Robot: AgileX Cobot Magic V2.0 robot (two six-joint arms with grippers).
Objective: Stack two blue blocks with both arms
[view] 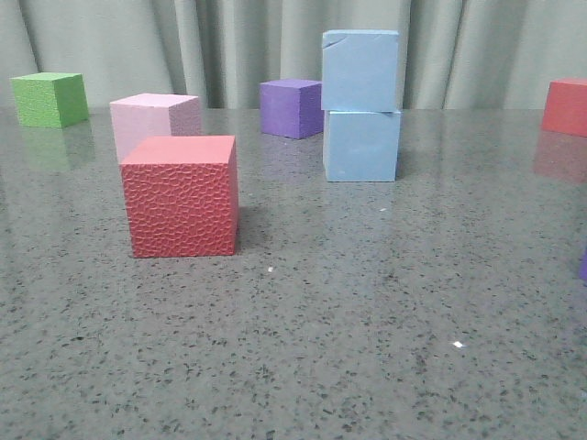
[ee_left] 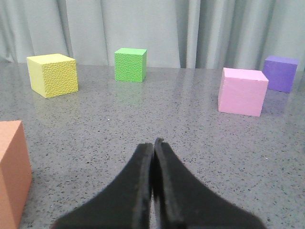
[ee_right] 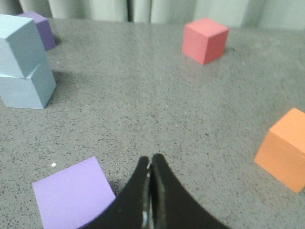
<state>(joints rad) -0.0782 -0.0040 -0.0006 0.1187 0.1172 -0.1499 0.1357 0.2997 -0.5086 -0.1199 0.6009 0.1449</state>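
Note:
Two pale blue blocks stand stacked at the back middle of the table: the upper block (view: 360, 70) rests on the lower block (view: 361, 145), turned slightly. The stack also shows in the right wrist view, upper block (ee_right: 16, 45) on lower block (ee_right: 28, 88). No gripper shows in the front view. My left gripper (ee_left: 153, 143) is shut and empty over bare table. My right gripper (ee_right: 150, 160) is shut and empty, well apart from the stack, beside a light purple cube (ee_right: 71, 193).
A red textured cube (view: 182, 195) stands front left, with a pink cube (view: 154, 119), a green cube (view: 50, 99) and a dark purple cube (view: 291, 107) behind. Another red cube (view: 566, 106) sits at the far right. A yellow cube (ee_left: 52, 74) and orange cubes (ee_left: 12, 171) (ee_right: 284, 149) lie near the arms.

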